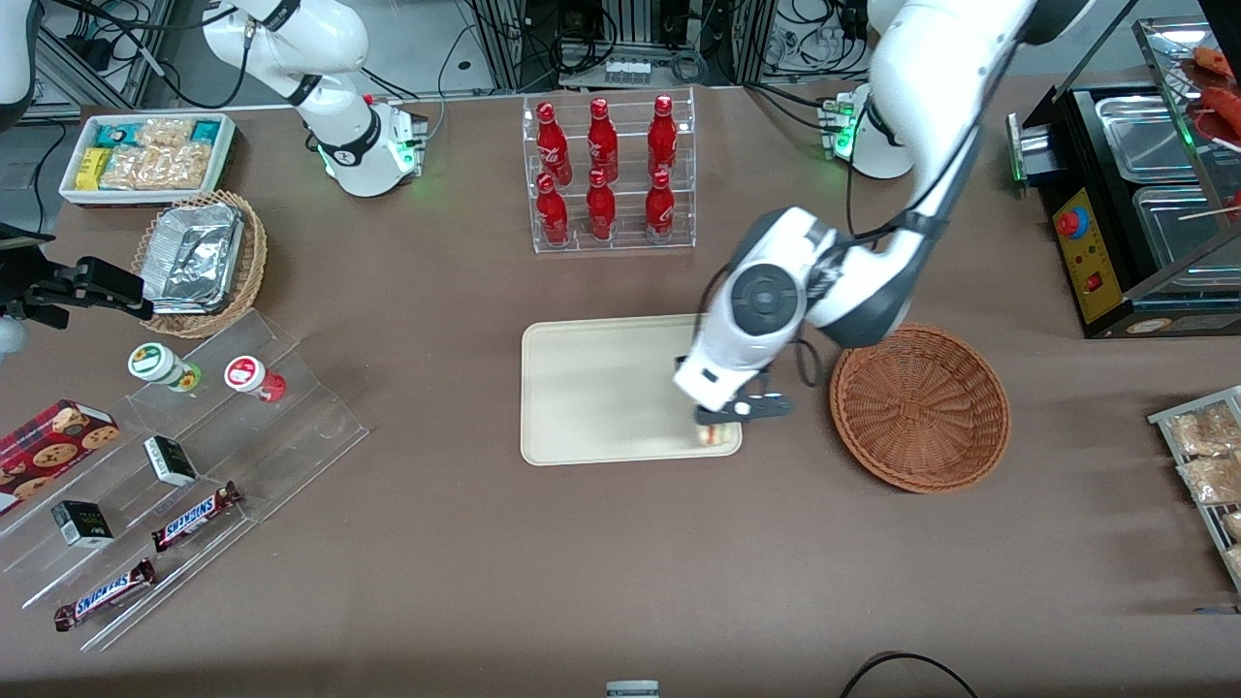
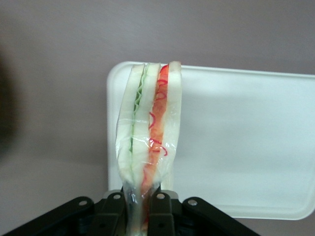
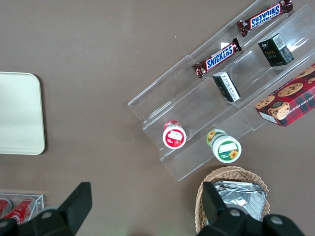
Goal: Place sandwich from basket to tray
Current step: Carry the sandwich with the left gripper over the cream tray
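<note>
One sandwich (image 2: 150, 132), and my gripper (image 1: 722, 419) is clamped on its upper end; I see it hanging over the corner of the tray (image 1: 591, 388) nearest the basket (image 1: 919, 407). Whether it touches the tray I cannot tell. Wrist view: pale bread slices under clear film, green filling in one seam, red-orange in the other. Tray is flat, cream, rounded corners, low rim, nothing lying on its bare part. Basket beside it is round, shallow, reddish-brown wicker, nothing inside. Six red bottles (image 1: 601, 170) stand in a clear tiered rack (image 1: 613, 237), farther from the front camera than the tray.
</note>
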`<state>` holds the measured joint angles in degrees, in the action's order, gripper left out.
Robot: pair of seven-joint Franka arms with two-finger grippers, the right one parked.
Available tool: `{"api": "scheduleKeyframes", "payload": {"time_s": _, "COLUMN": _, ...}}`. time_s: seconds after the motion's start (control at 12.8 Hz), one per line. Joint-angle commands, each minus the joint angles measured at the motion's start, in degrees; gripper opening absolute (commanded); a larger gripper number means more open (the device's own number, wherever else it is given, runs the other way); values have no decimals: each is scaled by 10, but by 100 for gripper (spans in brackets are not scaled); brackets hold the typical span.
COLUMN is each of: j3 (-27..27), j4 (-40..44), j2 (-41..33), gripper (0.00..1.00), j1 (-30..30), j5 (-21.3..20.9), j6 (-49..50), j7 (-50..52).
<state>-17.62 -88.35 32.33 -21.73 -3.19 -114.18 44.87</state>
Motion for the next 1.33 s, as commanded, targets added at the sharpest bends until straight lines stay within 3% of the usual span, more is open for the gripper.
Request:
{"api": "scheduleKeyframes", "payload": {"time_s": 0.0, "j3": 4, "j4": 111, "j2": 85, "gripper": 0, "j1": -51, "j5": -12, "j6": 47, "j7": 39}}
{"api": "scheduleKeyframes", "payload": {"time_s": 0.39, "j3": 7, "j4": 193, "j2": 164, "gripper": 0, "j1": -100, "j5": -11, "j6": 61, "j7": 52}}
{"api": "scheduleKeyframes", "payload": {"time_s": 1.25, "j3": 10, "j4": 194, "j2": 184, "gripper": 0, "j1": -110, "j5": -13, "j6": 55, "j7": 91}}
